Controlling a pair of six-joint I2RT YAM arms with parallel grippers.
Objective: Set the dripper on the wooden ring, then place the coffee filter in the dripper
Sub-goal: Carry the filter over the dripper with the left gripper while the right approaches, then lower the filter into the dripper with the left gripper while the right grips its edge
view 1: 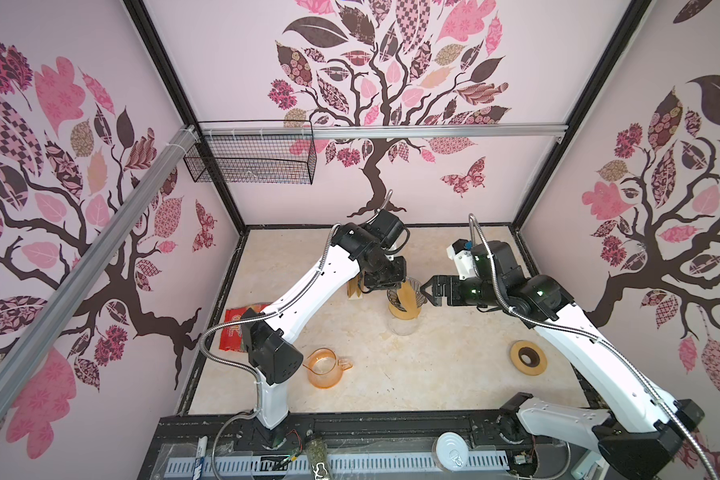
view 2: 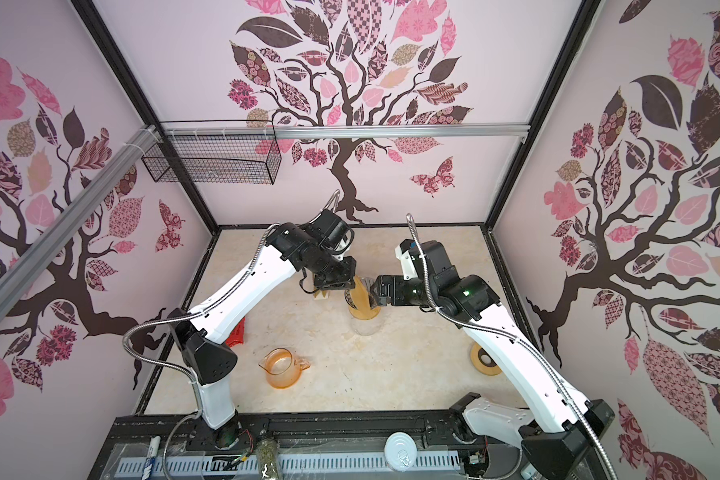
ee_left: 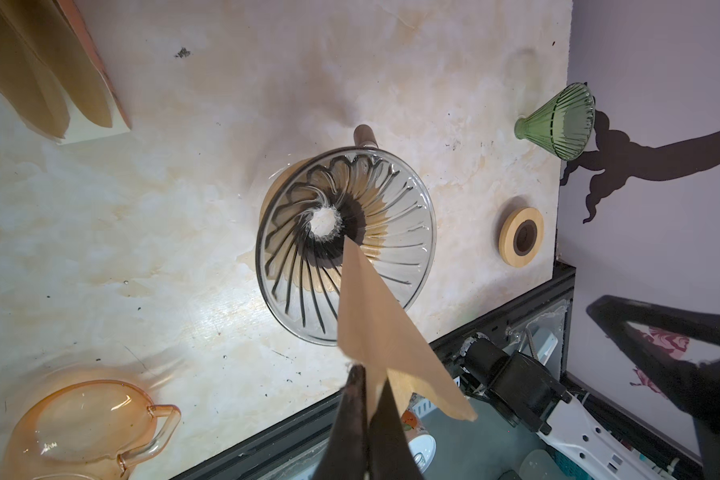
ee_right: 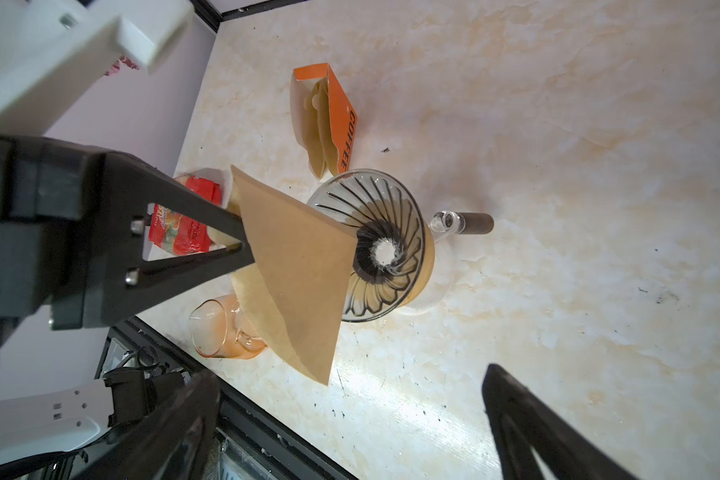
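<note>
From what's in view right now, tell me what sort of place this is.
Probably a robot test booth staged as a coffee corner: wallpapered panels box in a marble-look tabletop, where a glass dripper and an open coffee filter box are set out.

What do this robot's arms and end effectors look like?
Both the left arm and right arm have white shells with black joints, each trailed by a ribbed silver hose. Small green lights glow on the right arm. The left end effector and right end effector are black, with triangular open-frame fingers.
</note>
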